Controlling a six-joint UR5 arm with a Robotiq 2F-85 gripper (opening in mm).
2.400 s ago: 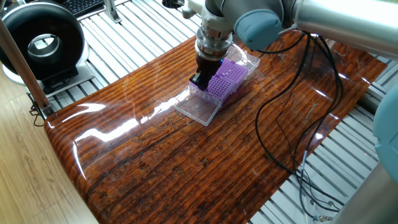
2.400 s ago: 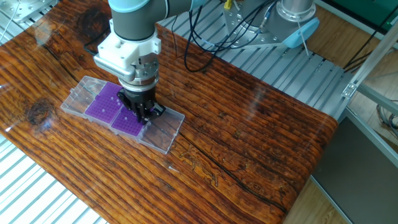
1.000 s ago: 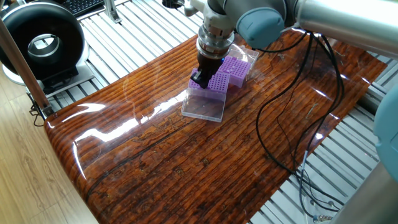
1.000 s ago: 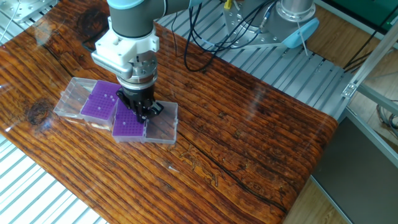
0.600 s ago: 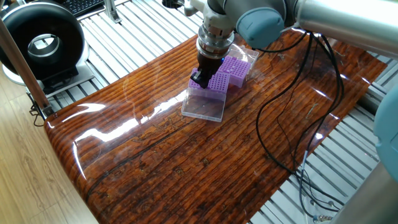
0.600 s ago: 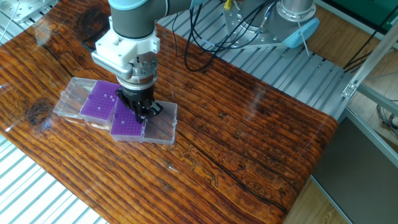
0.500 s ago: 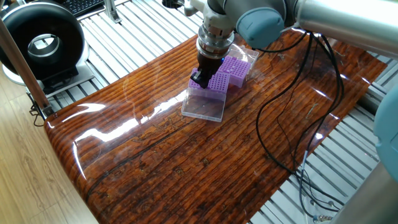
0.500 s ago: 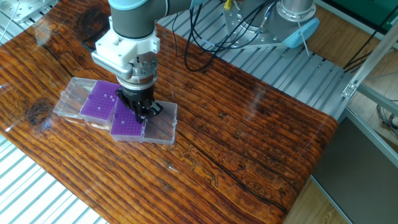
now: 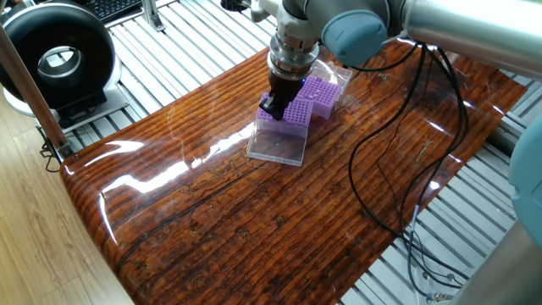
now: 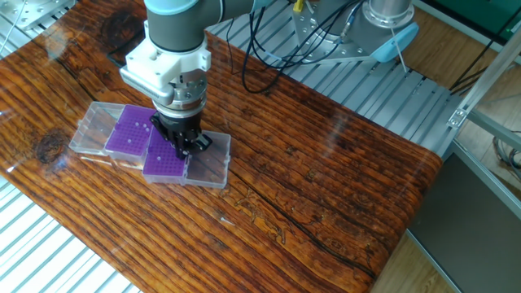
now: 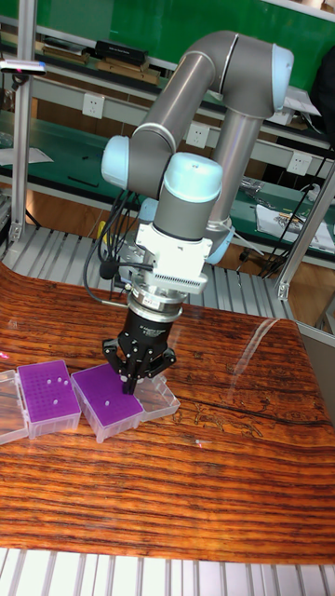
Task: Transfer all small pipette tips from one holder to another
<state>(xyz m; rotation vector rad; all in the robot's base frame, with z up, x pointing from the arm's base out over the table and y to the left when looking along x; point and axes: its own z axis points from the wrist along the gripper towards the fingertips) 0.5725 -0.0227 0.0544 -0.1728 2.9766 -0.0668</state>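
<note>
Looking down the arm, you see the wrist pointing straight down at the wooden table (image 11: 233, 484), with the gripper (image 11: 127, 384) lowered onto the top of the right purple rack (image 11: 104, 399), near that rack's right edge. Its dark fingers (image 10: 181, 143) stand close together, tips at the grid surface; whether they pinch a pipette tip you cannot tell, since anything between them is too small to make out.

Going left to right in the tall fixed view, you have two purple racks. The left purple rack (image 11: 46, 389) sits square in its clear box, whose lid (image 10: 92, 126) lies open flat on the side away from the gripper. The right purple rack touches the left one at a corner and is skewed against it, so their edges do not line up. Its own clear lid (image 9: 277, 145) lies flat on the side away from the left rack.

A few pale dots show on each grid: about four on the left rack, one or two on the right.
</note>
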